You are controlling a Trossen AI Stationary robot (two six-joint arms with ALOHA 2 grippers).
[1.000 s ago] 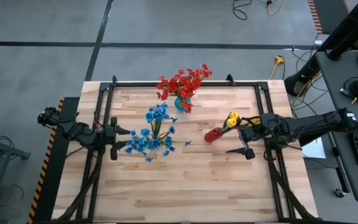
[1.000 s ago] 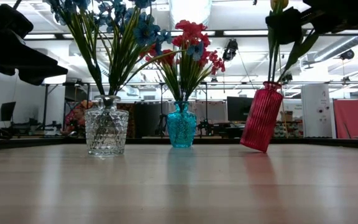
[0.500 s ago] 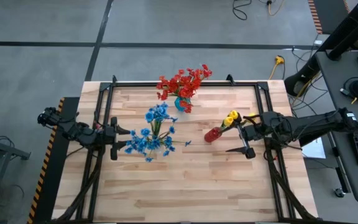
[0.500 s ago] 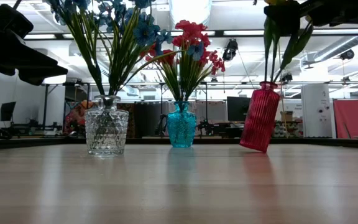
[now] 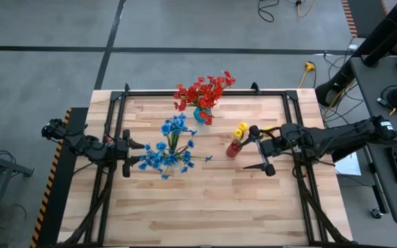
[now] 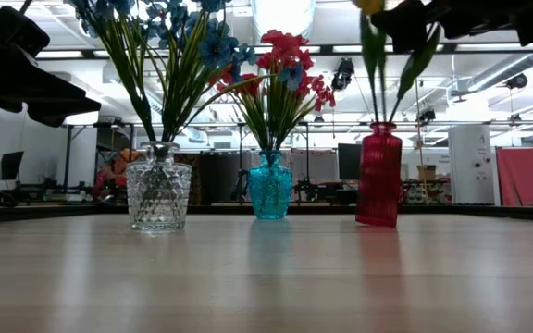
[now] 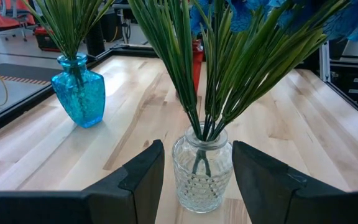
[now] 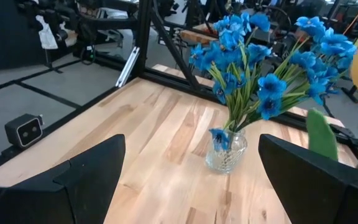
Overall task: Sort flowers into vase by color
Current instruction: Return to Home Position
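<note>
A red ribbed vase (image 5: pixel 234 148) (image 6: pixel 378 176) stands upright on its base right of centre, with yellow flowers (image 5: pixel 240 129) standing in it. My right gripper (image 5: pixel 250 148) (image 8: pixel 191 146) is open just right of it, its far finger beside the yellow heads and green leaves (image 8: pixel 319 134). Blue flowers (image 5: pixel 167 148) fill a clear glass vase (image 7: pixel 202 168) (image 6: pixel 158 185). My left gripper (image 5: pixel 131 155) (image 7: pixel 197 152) waits open, just left of that vase and short of it. Red flowers (image 5: pixel 202 93) stand in a teal vase (image 6: pixel 270 185) (image 7: pixel 79 90). My right gripper has its far finger (image 5: pixel 255 131) right beside the yellow flowers' leaves, above the red vase's mouth. I cannot tell whether it touches them. The near finger (image 5: pixel 257 167) stands free over the table.
Black frame rails (image 5: pixel 119 117) run along the table's left, right and far edges. The three vases stand in the table's far half. Bare wood (image 5: pixel 198 207) lies across the near half. Cables and equipment lie on the floor beyond the right edge.
My right gripper has moved toward the table's left. The red vase, which leaned toward the right edge with only part of its base down, now stands upright. The yellow flowers have swung left with it.
</note>
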